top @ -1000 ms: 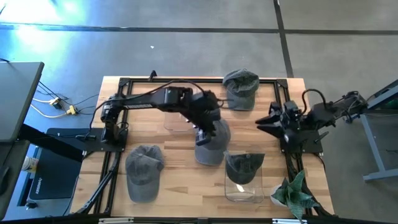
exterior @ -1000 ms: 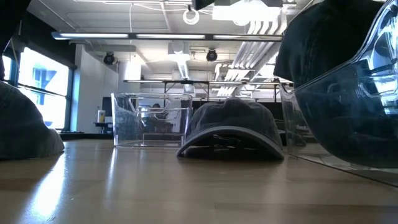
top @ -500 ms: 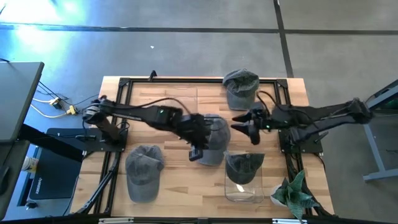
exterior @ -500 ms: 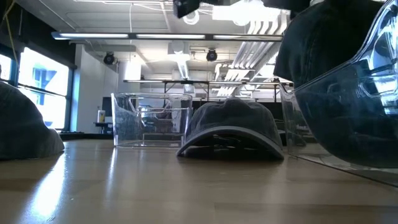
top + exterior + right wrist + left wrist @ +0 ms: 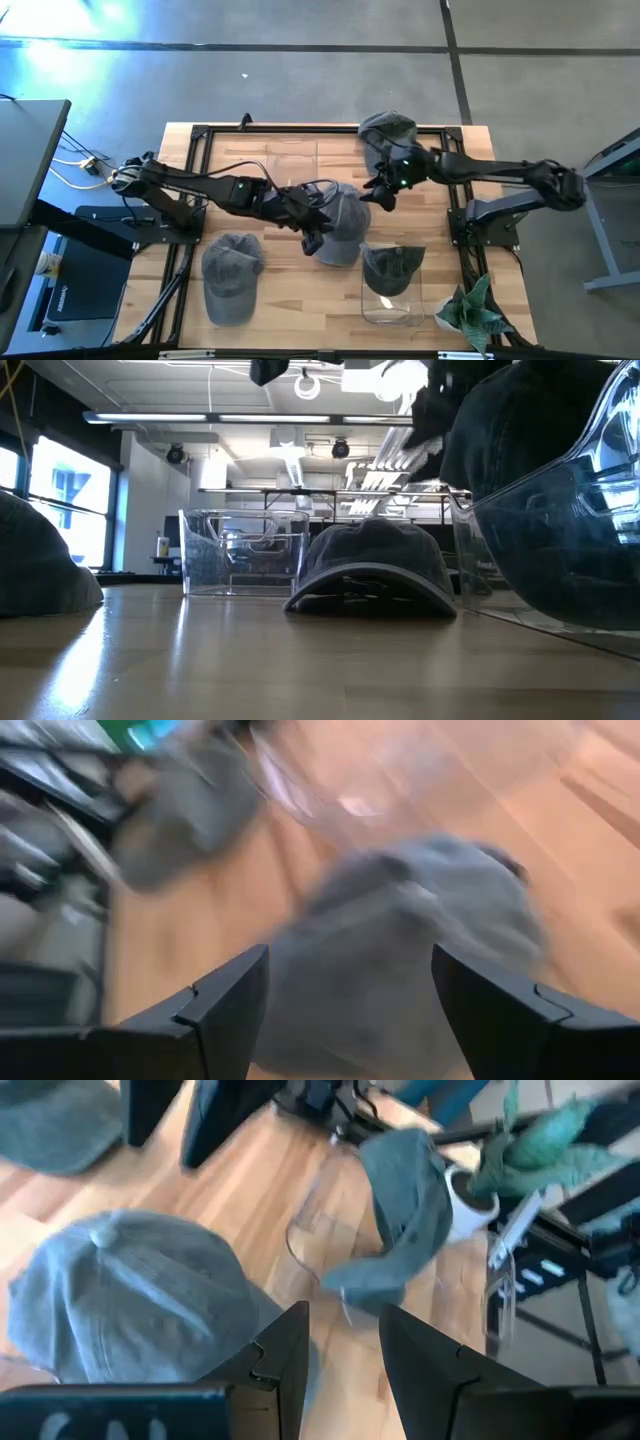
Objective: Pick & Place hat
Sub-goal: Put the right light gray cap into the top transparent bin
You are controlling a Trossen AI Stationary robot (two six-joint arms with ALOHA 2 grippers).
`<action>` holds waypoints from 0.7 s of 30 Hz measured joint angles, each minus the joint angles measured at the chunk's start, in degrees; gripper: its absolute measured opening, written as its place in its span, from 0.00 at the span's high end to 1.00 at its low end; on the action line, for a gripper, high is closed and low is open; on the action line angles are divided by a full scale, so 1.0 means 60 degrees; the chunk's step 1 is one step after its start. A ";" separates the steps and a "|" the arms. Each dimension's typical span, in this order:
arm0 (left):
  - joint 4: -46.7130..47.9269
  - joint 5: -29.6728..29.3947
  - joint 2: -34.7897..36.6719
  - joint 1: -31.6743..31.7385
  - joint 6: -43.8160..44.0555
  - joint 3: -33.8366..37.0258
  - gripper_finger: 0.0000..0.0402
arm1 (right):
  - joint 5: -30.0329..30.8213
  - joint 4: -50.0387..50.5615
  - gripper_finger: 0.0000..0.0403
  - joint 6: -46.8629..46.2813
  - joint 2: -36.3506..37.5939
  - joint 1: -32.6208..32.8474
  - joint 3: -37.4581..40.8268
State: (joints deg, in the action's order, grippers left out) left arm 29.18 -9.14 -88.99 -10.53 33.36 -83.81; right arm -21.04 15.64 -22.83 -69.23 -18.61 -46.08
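Middle hat [image 5: 342, 225] flat on the wooden table [image 5: 270, 300], soft grey cloth, round crown, brim toward the front edge of the table. My left gripper [image 5: 312, 240] is at the hat's left edge, fingers partly apart, holding nothing. My right gripper [image 5: 378, 192] is just off its upper right, fingers spread, empty. Both close; I'd say left is nearer. The bin already holds another hat [image 5: 392, 268].

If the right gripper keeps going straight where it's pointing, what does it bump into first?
Probably the middle grey hat. The right gripper, fingers wide open, points at it, and its wrist view is centred on that hat. Height is unclear.
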 joint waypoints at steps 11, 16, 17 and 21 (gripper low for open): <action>0.0118 -0.0035 -0.0007 0.0674 0.0557 -0.0004 0.70 | -0.1183 -0.0528 0.28 0.3207 -0.2245 -0.1082 0.0006; 0.0132 0.0276 -0.0007 0.1203 0.0704 -0.0044 0.70 | -0.1472 -0.1082 0.28 0.3746 -0.2955 -0.1067 0.0010; 0.0150 0.0460 -0.0011 0.1330 0.0703 -0.0074 0.70 | -0.1665 -0.1238 0.28 0.3900 -0.3064 -0.1067 0.0010; 0.0082 0.0930 -0.0011 0.1798 0.0385 -0.0109 0.70 | -0.1869 -0.1398 0.29 0.4370 -0.3480 -0.1064 0.0002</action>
State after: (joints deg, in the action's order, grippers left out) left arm 29.67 -3.56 -89.06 0.26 35.67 -84.47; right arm -32.26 7.25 3.39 -90.11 -24.99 -46.06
